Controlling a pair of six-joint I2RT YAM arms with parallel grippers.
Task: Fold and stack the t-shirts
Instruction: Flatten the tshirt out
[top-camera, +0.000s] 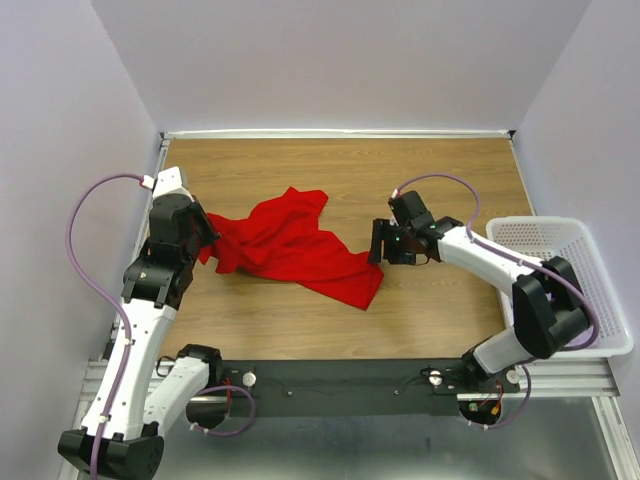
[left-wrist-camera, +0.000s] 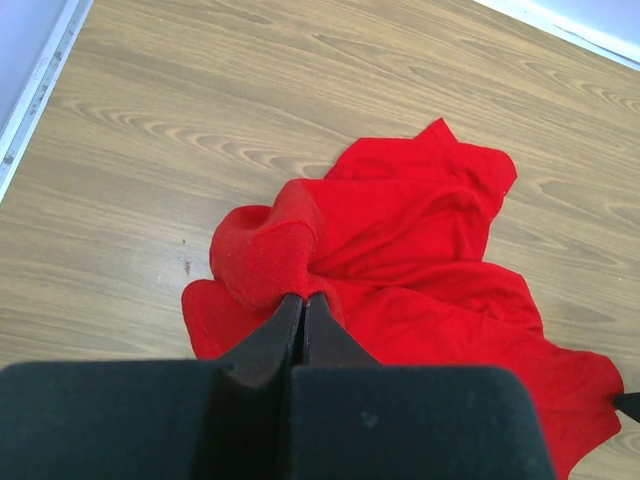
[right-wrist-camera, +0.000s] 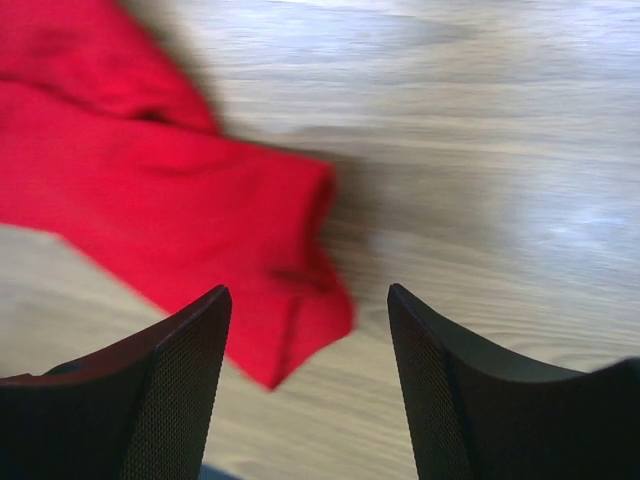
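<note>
A bright red t-shirt (top-camera: 290, 245) lies crumpled on the wooden table, spreading from the left arm toward the middle. My left gripper (top-camera: 205, 240) is shut on a bunched fold at the shirt's left edge, seen in the left wrist view (left-wrist-camera: 303, 297) with the red t-shirt (left-wrist-camera: 400, 250) beyond it. My right gripper (top-camera: 378, 242) is open and empty, just right of the shirt's right corner. In the right wrist view the gripper (right-wrist-camera: 308, 295) hovers over that corner of the red t-shirt (right-wrist-camera: 170, 215). No pale lilac shirts are in view.
A white plastic lattice basket (top-camera: 590, 300) stands at the table's right edge beside the right arm. Pale walls close in the table at the back and both sides. Bare wood (top-camera: 420, 170) shows behind and in front of the shirt.
</note>
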